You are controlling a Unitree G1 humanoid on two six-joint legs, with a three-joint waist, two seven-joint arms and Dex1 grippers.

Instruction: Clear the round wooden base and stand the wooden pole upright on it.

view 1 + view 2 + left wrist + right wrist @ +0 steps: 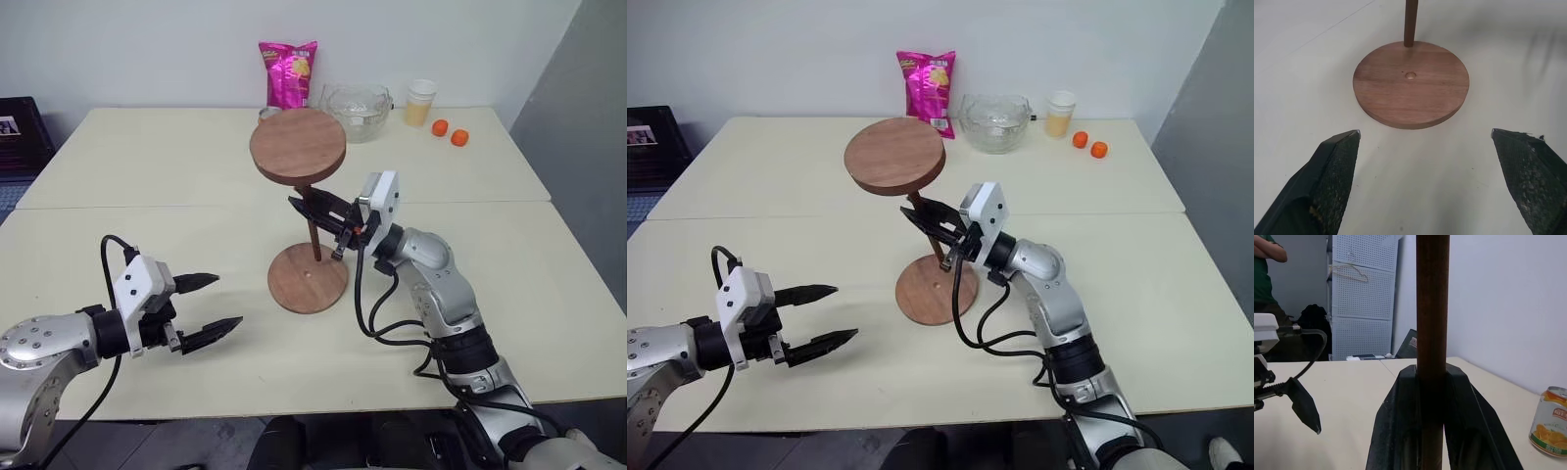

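Two claws work over the bench [147, 176]. The right claw [312, 211] is clamped tight on the rod of the wooden pole [313, 230], gripping it between the pole's disc above and the round wooden base [308, 278] below. The pole is held upright with its lower end just above the base, not yet in the centre hole. The left claw [211, 305] hovers with fingers spread wide and empty, near the base on its left side, pointing toward it.
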